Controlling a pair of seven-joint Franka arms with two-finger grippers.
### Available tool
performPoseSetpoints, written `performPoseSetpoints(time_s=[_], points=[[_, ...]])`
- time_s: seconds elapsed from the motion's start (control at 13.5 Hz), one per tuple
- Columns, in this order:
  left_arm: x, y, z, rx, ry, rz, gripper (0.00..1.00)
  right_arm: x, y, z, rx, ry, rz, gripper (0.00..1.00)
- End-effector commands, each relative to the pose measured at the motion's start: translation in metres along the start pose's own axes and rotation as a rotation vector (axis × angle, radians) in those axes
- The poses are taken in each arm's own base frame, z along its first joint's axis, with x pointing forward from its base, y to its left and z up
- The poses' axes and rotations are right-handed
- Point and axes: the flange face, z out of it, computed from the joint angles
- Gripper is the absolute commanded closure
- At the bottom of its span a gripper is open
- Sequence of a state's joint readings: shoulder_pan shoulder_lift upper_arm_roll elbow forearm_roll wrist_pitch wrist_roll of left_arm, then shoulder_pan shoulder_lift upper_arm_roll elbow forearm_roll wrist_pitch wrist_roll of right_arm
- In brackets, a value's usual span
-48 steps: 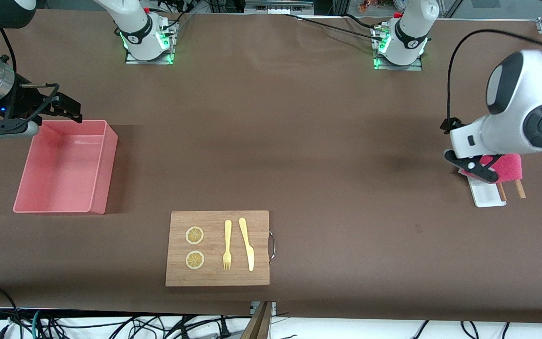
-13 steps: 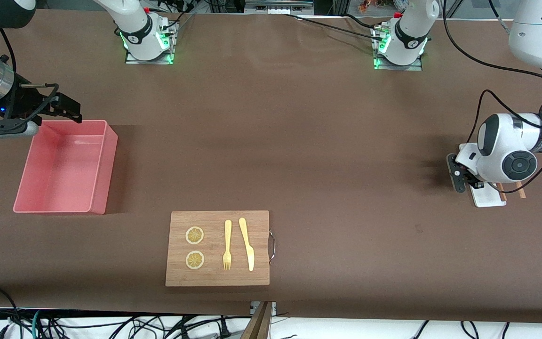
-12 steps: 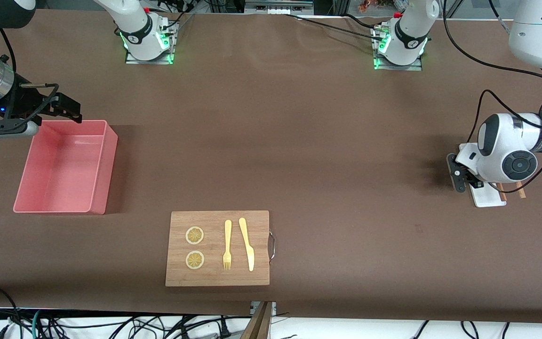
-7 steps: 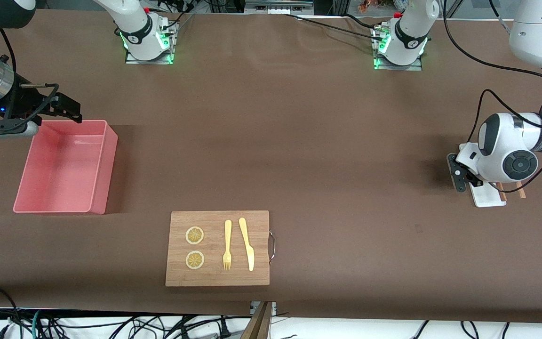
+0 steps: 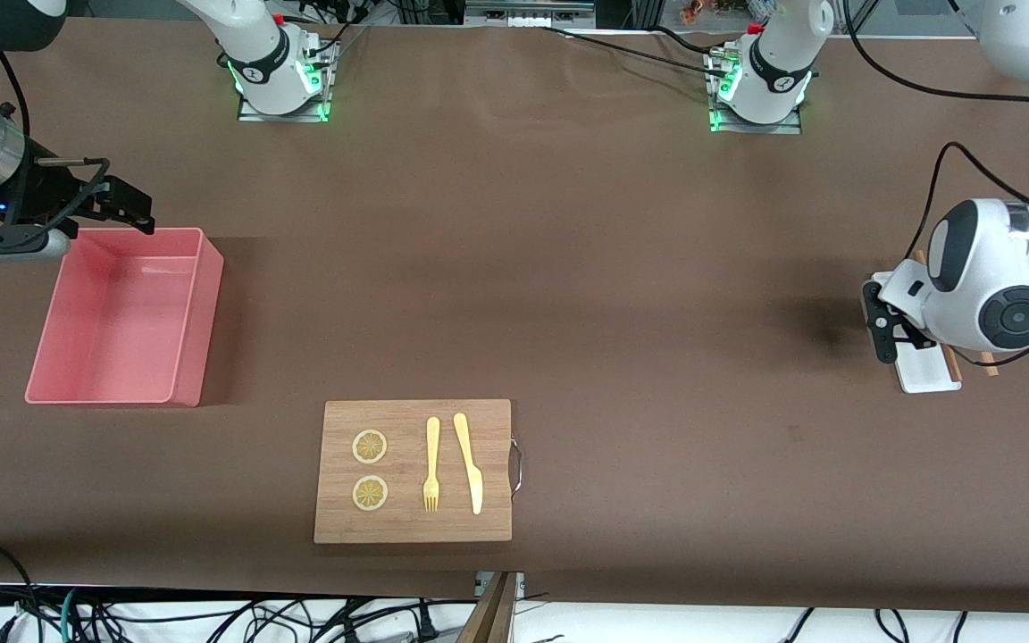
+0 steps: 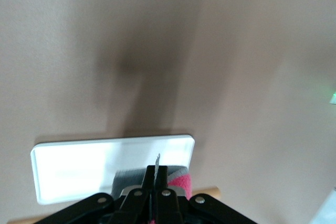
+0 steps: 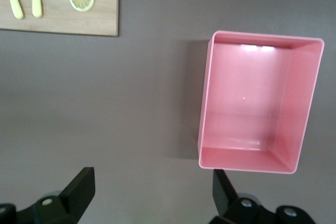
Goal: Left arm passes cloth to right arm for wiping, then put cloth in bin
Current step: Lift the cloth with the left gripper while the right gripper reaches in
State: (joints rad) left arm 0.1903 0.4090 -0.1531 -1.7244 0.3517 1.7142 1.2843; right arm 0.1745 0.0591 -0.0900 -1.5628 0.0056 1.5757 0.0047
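Right claw [image 5: 126,204] waits, fingers wide apart, over the upper rim of the empty bin [image 5: 188,313]. Left claw [image 5: 890,335], pinched on the cloth [image 6: 178,183], has lifted it off the white tray [image 5: 925,371]. We judge the pickup under way and the handover next.

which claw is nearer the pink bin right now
Right. The right claw hangs open by the bin at the right arm's end of the table. The left claw is at the left arm's end, shut on the cloth over the white tray.
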Motion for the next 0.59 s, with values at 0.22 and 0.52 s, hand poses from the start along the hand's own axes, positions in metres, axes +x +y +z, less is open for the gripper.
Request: performPoseSetpoints(time_s=[0.22,0.52], points=[[0.048,0.031,-0.109,-0.019,0.082,-0.081,1.0,-0.023,-0.012,-0.049,0.018,-0.005,-0.018,0.01],[0.111,0.065,-0.171,0.013,0.219,-0.203,1.0,-0.068,-0.034,-0.106,0.042,-0.043,-0.075,0.01]])
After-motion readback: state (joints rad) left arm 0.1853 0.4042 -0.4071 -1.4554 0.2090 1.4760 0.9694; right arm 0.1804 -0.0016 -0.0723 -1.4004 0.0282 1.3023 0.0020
